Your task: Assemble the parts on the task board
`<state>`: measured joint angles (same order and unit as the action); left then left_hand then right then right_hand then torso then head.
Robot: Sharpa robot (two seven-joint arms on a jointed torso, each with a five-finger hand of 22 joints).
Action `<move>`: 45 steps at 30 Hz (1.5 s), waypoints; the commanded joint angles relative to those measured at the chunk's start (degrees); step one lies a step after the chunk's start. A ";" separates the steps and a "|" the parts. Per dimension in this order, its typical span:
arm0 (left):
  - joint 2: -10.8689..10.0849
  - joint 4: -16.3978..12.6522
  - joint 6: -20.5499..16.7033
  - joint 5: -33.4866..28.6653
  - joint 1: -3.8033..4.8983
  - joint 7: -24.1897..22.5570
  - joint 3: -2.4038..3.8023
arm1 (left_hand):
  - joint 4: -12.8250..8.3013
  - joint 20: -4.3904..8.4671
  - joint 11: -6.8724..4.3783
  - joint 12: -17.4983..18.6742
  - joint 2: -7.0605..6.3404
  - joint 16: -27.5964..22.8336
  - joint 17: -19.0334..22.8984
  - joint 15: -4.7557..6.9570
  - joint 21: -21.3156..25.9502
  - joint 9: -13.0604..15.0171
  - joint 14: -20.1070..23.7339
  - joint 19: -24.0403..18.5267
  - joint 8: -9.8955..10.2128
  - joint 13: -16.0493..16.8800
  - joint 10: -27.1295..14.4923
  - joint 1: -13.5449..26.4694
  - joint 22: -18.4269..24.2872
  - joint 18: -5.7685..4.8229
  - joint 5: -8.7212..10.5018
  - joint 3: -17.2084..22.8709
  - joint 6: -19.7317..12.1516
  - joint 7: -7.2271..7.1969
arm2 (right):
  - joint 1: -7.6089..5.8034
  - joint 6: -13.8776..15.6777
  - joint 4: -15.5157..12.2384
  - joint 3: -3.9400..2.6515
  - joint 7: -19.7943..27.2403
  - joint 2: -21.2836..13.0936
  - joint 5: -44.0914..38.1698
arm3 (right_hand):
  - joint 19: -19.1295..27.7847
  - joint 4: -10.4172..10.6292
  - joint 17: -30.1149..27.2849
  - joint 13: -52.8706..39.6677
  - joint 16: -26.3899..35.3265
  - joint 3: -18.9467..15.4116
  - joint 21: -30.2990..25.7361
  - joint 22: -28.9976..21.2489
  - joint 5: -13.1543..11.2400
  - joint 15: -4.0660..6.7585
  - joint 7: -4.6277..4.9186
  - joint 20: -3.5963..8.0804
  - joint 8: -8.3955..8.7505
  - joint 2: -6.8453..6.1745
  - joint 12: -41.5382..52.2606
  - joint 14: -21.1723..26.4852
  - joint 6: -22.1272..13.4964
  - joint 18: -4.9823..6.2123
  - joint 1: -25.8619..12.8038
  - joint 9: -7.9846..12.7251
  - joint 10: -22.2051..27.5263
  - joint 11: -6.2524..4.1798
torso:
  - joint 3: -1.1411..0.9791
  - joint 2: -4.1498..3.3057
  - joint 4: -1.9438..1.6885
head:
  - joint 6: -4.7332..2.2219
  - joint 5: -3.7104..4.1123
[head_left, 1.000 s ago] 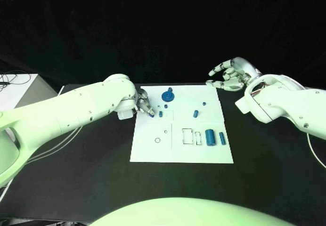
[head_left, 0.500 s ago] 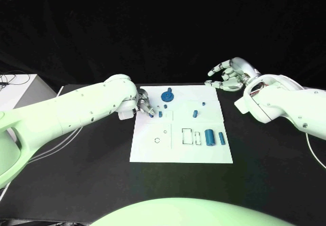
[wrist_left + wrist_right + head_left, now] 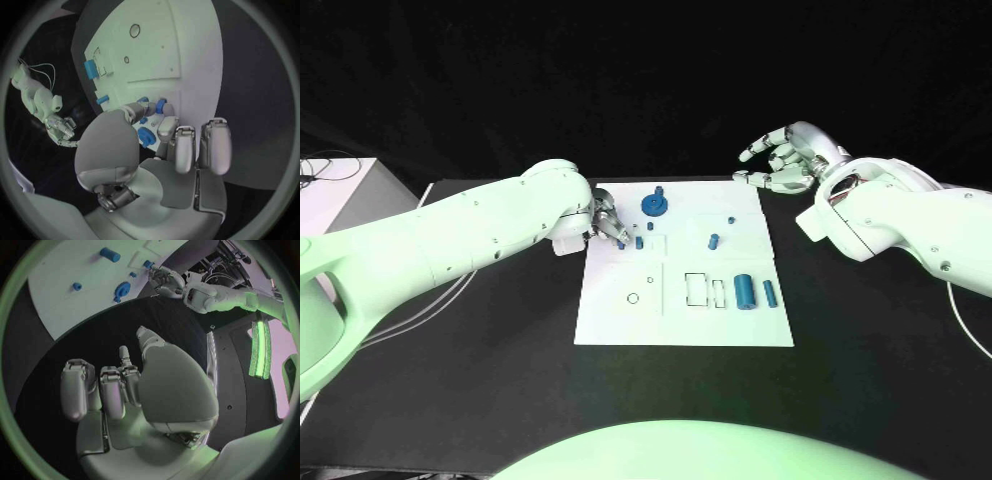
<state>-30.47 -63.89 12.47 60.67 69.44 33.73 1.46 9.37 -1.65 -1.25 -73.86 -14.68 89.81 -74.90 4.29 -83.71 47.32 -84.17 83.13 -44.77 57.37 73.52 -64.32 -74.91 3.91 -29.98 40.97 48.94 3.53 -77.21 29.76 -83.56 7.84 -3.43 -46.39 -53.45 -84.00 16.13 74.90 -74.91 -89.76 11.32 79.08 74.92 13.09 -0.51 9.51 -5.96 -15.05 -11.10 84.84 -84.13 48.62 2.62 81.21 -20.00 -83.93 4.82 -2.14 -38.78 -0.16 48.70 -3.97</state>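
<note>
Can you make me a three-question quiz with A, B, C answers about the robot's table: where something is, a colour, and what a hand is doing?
1. Where is the right hand?
A. over the black table beside the task board's far corner
B. flat on the task board
C. under the table

2. What colour is the gear-shaped part?
A. red
B. blue
C. yellow

3. What is the left hand doing?
A. lying open off the table
B. holding a cup
C. pinching a small blue part

Answers: 1 A, it hovers off the white task board. 2 B, it looks blue. 3 C, fingertips close on it.
</note>
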 commanded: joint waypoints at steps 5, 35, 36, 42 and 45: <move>0.55 0.34 -0.71 -1.33 -0.52 0.13 -0.44 | -2.55 0.28 -0.08 0.79 -0.43 0.19 -15.10 0.33 0.40 -1.48 -5.83 -0.01 1.55 -1.31 -1.56 1.49 -0.70 -0.79 0.22 0.76 -0.63 -0.87 | 0.03 -0.49 -0.13 -0.03 0.40 0.01 -0.47 | -2.12 0.14 15.10 -9.45 -0.24 0.02 -0.28 6.06 0.15 0.30 -0.03 0.14 -0.35 -0.11 -0.31 -5.87 -0.50 0.08 -0.67 -0.05 -0.16 -0.17 | -0.01 0.04 -0.04 | 0.16 0.12; -1.86 -0.95 -2.78 0.38 -0.65 0.61 -0.34 | 7.38 -0.08 0.56 0.23 0.87 0.19 -15.10 -0.21 1.25 -2.80 -5.83 -0.31 2.83 -0.72 -2.22 -0.86 0.06 -0.63 10.89 -24.58 -0.14 -0.24 | 0.03 -0.28 -0.05 -0.03 0.69 0.00 -0.42 | -2.09 0.17 15.10 -9.39 -0.24 -0.02 -0.39 5.98 0.16 0.30 -0.02 0.14 -0.38 -0.16 -0.36 -5.87 -0.59 0.10 -0.73 -0.04 -0.10 -0.16 | 0.05 -0.01 -0.06 | -0.08 0.28; -1.91 -1.01 -3.03 0.40 -0.65 0.58 -0.32 | 7.40 -0.08 0.55 0.22 1.07 0.19 -15.10 -0.23 1.23 -2.83 -5.83 -0.29 2.84 -0.71 -2.22 -0.93 0.02 -0.63 11.16 -25.09 -0.13 -0.23 | 0.03 -0.28 -0.04 -0.03 0.70 0.01 -0.42 | -2.09 0.17 15.10 -9.39 -0.24 -0.02 -0.39 5.98 0.16 0.30 -0.02 0.14 -0.38 -0.16 -0.36 -5.87 -0.59 0.10 -0.73 -0.04 -0.10 -0.16 | 0.06 -0.02 -0.06 | -0.09 0.29; -2.52 -1.65 -5.55 -0.13 -0.66 -0.26 -0.22 | 7.50 -0.14 0.63 0.39 2.80 0.19 -15.10 -0.30 1.48 -3.07 -5.83 -0.47 3.00 -1.15 -2.58 -1.21 0.39 -0.54 11.89 -29.52 -0.31 -0.15 | 0.08 -0.26 0.00 -0.03 0.72 0.02 -0.42 | -2.09 0.17 15.10 -9.39 -0.24 -0.02 -0.39 5.98 0.16 0.30 -0.02 0.14 -0.38 -0.16 -0.36 -5.87 -0.59 0.10 -0.73 -0.04 -0.10 -0.16 | 0.07 0.00 -0.02 | -0.17 0.30; -2.91 -1.95 -6.32 -1.48 -0.65 -0.77 -0.08 | 7.57 -0.52 1.33 1.46 4.51 0.19 -15.10 -0.86 2.22 -3.63 -5.83 -1.15 4.09 -3.28 -4.43 -0.92 1.64 -0.29 13.18 -33.42 -2.39 0.64 | 0.11 -0.14 -0.03 -0.03 0.76 0.00 -0.42 | -2.06 0.19 15.10 -9.32 -0.24 -0.05 -0.48 5.92 0.17 0.29 -0.01 0.14 -0.40 -0.18 -0.43 -5.87 -0.65 0.12 -0.76 -0.04 -0.03 -0.15 | 0.03 0.06 -0.07 | -0.22 0.34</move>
<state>-33.33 -65.62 8.22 60.33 68.95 33.68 1.41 16.92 -2.16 -0.06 -72.56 -10.59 89.81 -74.90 3.77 -81.67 43.75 -83.93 82.18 -40.80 54.44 69.42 -65.21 -73.46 3.91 -17.05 8.25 46.83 4.13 -77.14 29.81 -83.53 7.84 -3.32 -46.40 -53.44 -84.00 16.13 74.90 -74.94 -89.76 11.32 78.81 74.95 13.09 -0.51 9.50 -5.96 -15.05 -11.32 84.61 -84.13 48.22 2.62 80.98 -19.98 -83.93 4.83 -2.07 -38.78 -0.19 48.52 -3.67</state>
